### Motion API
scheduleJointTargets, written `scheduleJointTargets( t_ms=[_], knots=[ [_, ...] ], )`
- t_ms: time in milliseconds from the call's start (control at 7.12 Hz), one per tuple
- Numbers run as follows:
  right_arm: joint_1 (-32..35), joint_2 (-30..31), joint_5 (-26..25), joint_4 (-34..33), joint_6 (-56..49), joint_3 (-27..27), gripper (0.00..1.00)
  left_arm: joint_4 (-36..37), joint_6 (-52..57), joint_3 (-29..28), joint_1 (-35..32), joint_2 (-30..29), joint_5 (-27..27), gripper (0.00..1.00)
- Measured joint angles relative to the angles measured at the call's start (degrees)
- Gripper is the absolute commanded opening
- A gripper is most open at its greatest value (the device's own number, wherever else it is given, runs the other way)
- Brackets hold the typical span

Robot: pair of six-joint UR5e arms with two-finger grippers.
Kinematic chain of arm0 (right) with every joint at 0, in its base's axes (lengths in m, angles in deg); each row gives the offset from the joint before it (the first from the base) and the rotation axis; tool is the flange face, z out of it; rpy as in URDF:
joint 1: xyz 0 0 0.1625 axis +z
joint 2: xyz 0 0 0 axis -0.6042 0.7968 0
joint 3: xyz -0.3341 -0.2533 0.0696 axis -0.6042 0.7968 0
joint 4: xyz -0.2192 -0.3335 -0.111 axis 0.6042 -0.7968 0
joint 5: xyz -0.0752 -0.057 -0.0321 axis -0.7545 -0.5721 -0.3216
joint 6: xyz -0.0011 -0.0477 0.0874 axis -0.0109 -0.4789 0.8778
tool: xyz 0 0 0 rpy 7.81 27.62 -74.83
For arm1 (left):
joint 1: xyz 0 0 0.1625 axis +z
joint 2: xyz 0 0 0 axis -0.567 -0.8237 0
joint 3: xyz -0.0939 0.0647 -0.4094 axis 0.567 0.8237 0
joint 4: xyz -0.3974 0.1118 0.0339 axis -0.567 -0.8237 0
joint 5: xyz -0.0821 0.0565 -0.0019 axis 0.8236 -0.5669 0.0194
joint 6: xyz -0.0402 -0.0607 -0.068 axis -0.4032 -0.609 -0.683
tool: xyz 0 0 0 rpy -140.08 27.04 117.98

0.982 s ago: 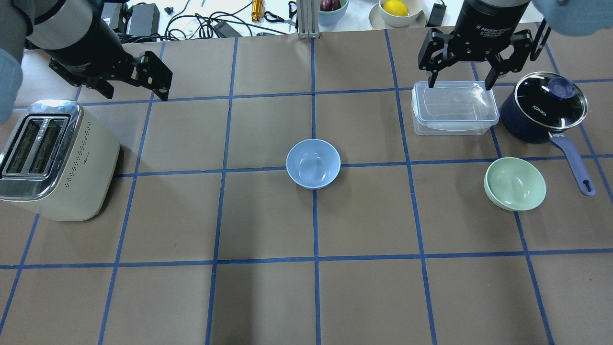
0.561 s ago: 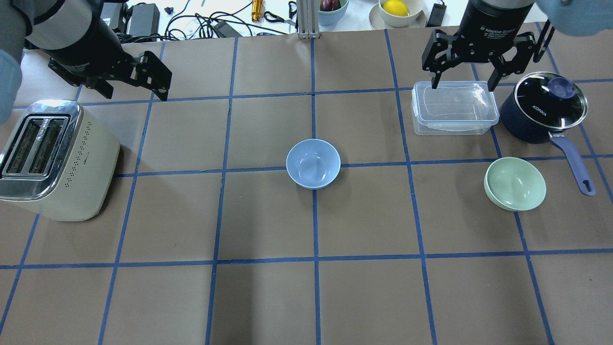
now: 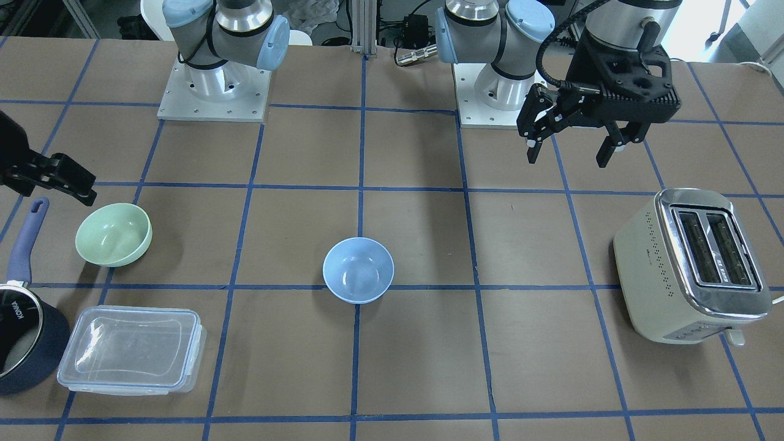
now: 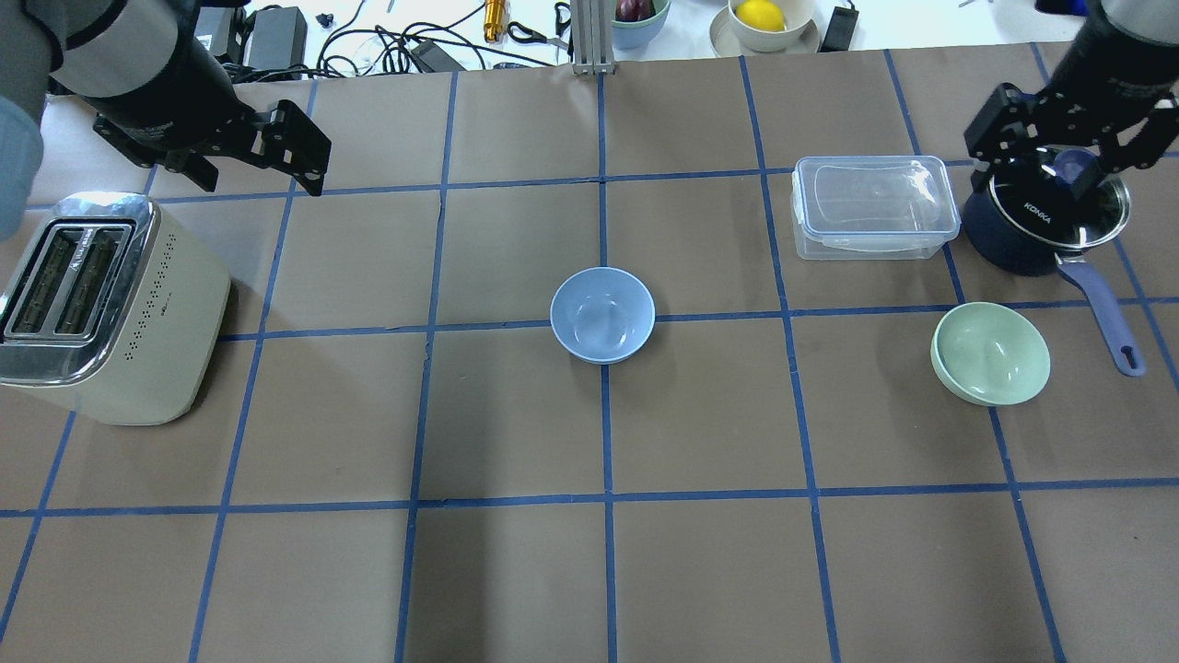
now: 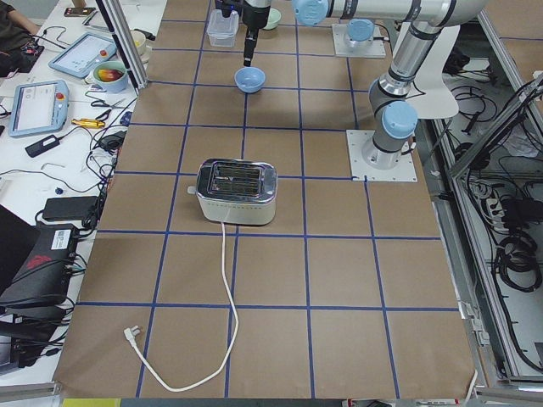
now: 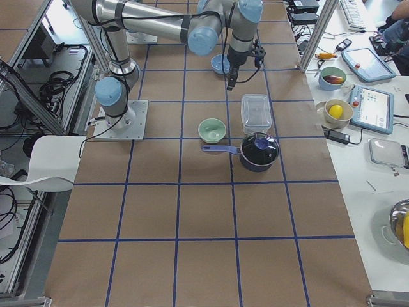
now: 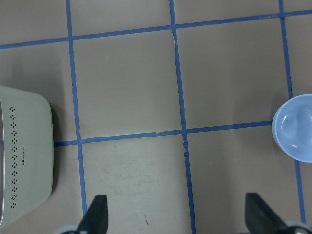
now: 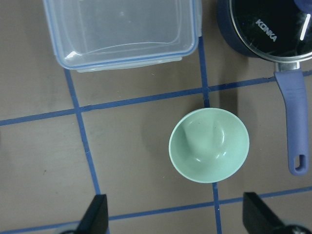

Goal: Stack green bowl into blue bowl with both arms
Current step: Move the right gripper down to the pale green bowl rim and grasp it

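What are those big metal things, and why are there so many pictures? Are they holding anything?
They are two robot arms bolted to a table, and each one ends in a two-finger claw. Fixed cameras look from above, from in front and from both table ends. Two more ride on the wrists. On the table stand a green bowl, a blue bowl, a toaster, a clear box and a saucepan. The left gripper and right gripper are both open and hold nothing.
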Motion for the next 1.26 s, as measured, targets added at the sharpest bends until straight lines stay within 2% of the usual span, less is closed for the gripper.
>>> scheduleJointTargets(
  t_ms=[140,421,702,842,982,1123,1263],
  knots=[
    [-3.79,0.14,0.63,-4.39,-1.33,-5.33,1.0,0.0,0.0,-0.01,0.0,0.01,0.0,1.0],
    [-6.84,0.24,0.6,-16.4,-3.3,-16.56,1.0,0.0,0.0,-0.01,0.0,-0.01,0.08,1.0],
    [-7.98,0.04,-2.58,-29.8,-6.1,-26.95,1.0,0.0,0.0,-0.01,0.0,-0.04,0.16,1.0],
    [-8.99,0.03,-4.35,-35.02,-7.09,-31.3,0.97,0.0,0.0,-0.01,0.0,-0.04,0.15,1.0],
    [-10.54,-0.01,-4.86,-38.43,-8.14,-34.17,0.85,0.0,0.0,-0.01,0.0,-0.04,0.13,1.0],
    [-11.88,-0.05,-4.29,-40.02,-8.92,-35.62,0.52,0.0,0.0,-0.01,0.0,-0.05,0.15,1.0],
    [-12.5,-0.12,-3.27,-40.67,-9.85,-36.17,0.12,0.0,0.0,-0.01,0.0,-0.07,0.16,1.0]
  ],
)
